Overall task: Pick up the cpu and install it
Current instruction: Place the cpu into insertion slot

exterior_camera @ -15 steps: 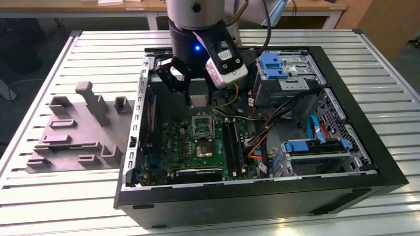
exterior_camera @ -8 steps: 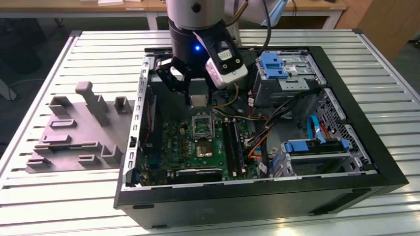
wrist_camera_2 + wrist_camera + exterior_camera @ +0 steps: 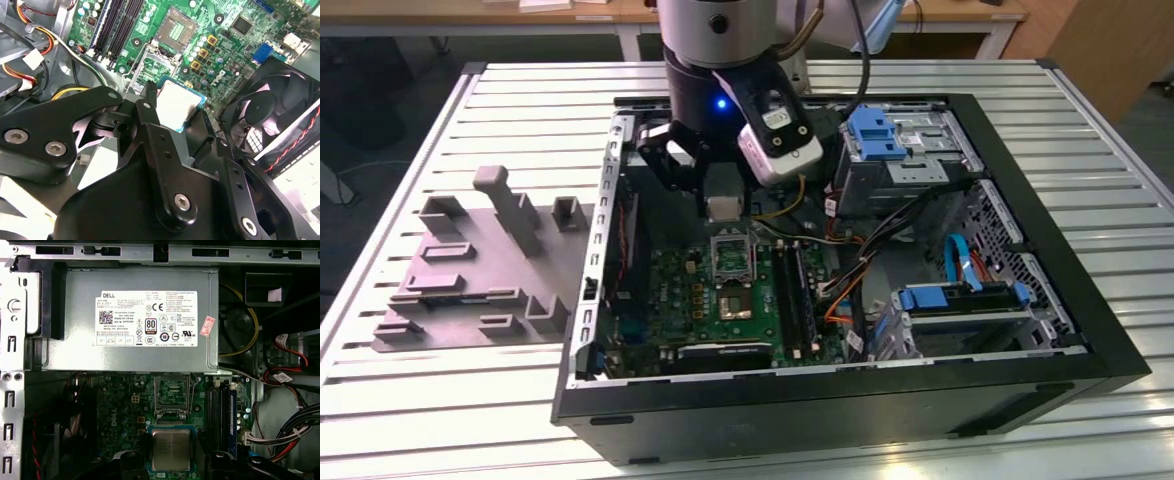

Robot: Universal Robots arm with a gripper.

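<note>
One pincer on the arm, hanging inside the open computer case, which lies on the slatted table. Pincer closed on the cpu: in both wrist views black fingers press two opposite edges of the chip, pale metal top facing the cameras. Cpu sits over the green motherboard, just beside the metal-framed socket, not in it; socket frame looks open, dark centre exposed. Chip appears clear of the board, though the gap is hard to judge. First wrist view: grey power supply beyond the socket. Second wrist view: black fan near the pincer. Exterior view: grey fixture blocks on the table, at the exterior view's left of the case.
</note>
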